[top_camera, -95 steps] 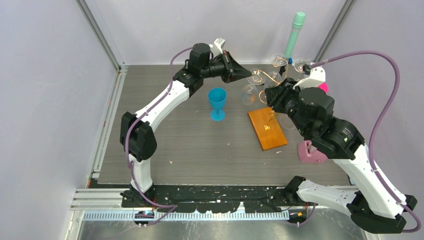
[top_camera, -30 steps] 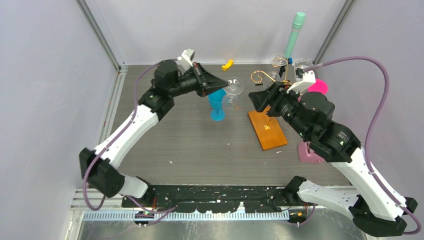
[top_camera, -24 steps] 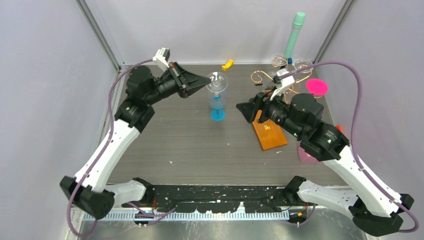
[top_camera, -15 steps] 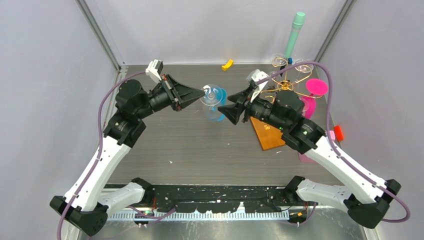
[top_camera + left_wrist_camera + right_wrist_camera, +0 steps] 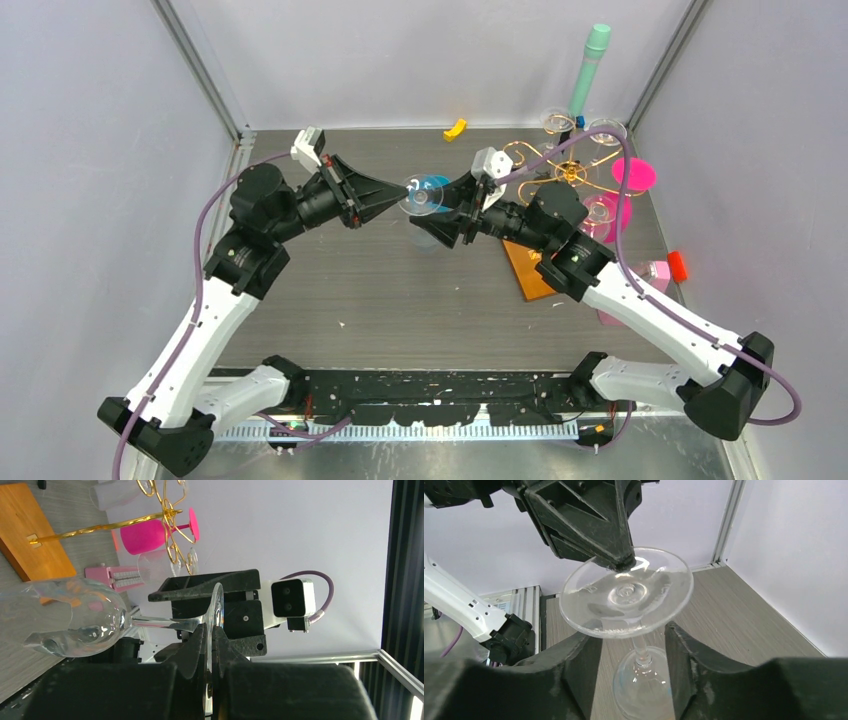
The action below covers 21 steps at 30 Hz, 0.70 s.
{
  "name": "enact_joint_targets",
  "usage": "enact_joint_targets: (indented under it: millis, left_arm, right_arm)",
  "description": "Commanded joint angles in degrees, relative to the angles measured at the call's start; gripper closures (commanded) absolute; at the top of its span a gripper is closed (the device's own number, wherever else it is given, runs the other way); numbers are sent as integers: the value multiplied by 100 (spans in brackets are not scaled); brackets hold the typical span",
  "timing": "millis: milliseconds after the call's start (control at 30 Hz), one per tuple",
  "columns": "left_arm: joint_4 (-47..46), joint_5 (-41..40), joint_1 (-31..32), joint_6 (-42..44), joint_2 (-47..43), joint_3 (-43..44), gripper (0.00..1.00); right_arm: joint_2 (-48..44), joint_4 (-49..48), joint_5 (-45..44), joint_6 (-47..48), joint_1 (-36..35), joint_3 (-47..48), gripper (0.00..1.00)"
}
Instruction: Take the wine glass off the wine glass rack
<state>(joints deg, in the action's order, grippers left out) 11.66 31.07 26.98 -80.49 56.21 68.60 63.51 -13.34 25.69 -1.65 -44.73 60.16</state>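
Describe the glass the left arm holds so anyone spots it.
Over the table's middle, the left pincer faces the right pincer. It grips a clear wine glass by its foot, bowl down, in mid-air; the other clear glasses hang on the gold rack.

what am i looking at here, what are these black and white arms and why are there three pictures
These are two robot arms bolted at the near edge of a table. The wide picture comes from a fixed camera above and behind them. The other two come from a small camera on each wrist, so each shows its own claw up close. The left claw pinches the round foot of a clear wine glass, held upside down in the air. The right claw is open, its fingers on either side of the stem. On the table stand a gold wire rack on a wooden base and a blue goblet.
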Motion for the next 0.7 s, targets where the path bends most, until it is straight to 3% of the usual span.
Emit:
enact_joint_targets:
  millis: [0, 100, 367, 433, 500, 567, 667]
  left_arm:
    - [-309, 31, -18, -158, -190, 14, 100]
    - [-364, 40, -15, -233, -202, -15, 100]
    - [-853, 76, -26, -645, -161, -316, 100]
    - [-858, 50, -39, -612, -166, -305, 87]
    - [-830, 6, -52, -532, -169, -296, 60]
    - [-695, -101, -53, -370, -187, -302, 40]
    - [-207, -372, -92, 30, -258, -351, 23]
  right_arm:
    - [94, -633, 240, 103, -46, 134, 52]
    - [231, -542, 234, 56, -59, 277, 59]
    - [306, -550, -2, 12, -101, 323, 96]
    - [291, -684, -116, -38, -102, 280, 99]
    - [284, -900, -298, -133, -107, 216, 100]
    - [259, -1239, -591, -340, -109, 107, 100]
    - [215, -1920, -1075, -664, -107, -87, 100]
